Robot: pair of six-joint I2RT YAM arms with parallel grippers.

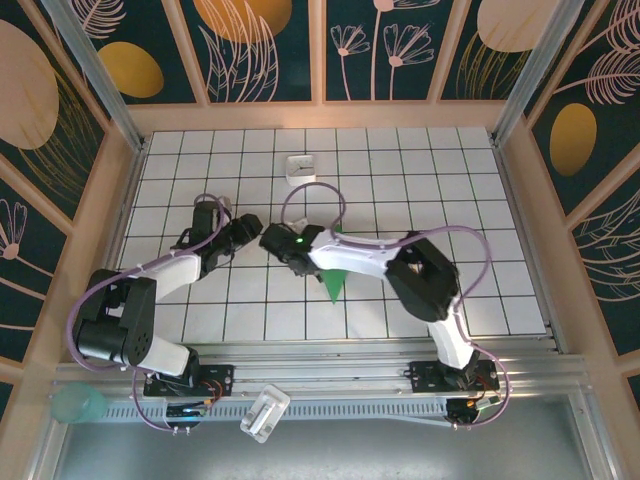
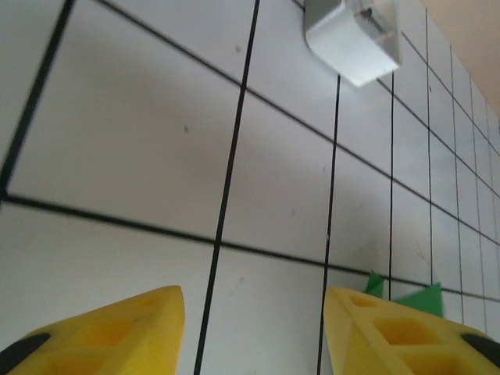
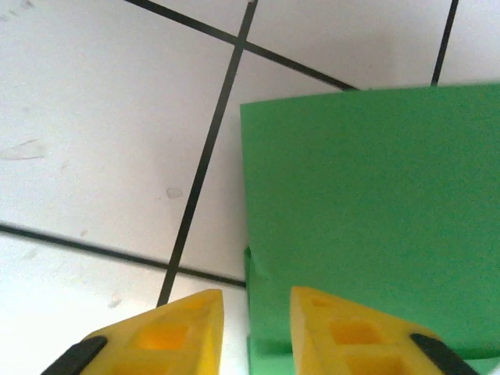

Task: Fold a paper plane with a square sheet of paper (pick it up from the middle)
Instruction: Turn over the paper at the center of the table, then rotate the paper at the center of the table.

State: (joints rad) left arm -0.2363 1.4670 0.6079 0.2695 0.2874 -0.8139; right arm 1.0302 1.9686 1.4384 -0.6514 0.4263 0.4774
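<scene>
Looking down from the top camera first: both arms lean in over the white tiled tabletop (image 1: pixel 450 200), and the left gripper (image 1: pixel 250 230) and right gripper (image 1: pixel 272 240) sit close together near the middle. The green paper (image 1: pixel 335 283) lies flat under the right arm, with a pointed corner poking out toward the near edge. A small white box (image 1: pixel 300 167) sits further back, well apart from everything.

Left wrist view: the yellow fingers (image 2: pixel 117 328) stand wide apart with nothing between them, just bare tile. The white box (image 2: pixel 351 39) is up top, and a bit of the green paper (image 2: pixel 422 297) peeks in just beside the right-hand finger.

Right wrist view: the gripper (image 3: pixel 256 301) has a narrow gap between its fingers (image 3: pixel 172 336) – cracked open a little and not clamped on anything I can see. The green paper (image 3: pixel 375 203) is folded and lies flat on the tile, with a second layer showing along its lower left edge – that edge runs right into the gap between the fingers.
</scene>
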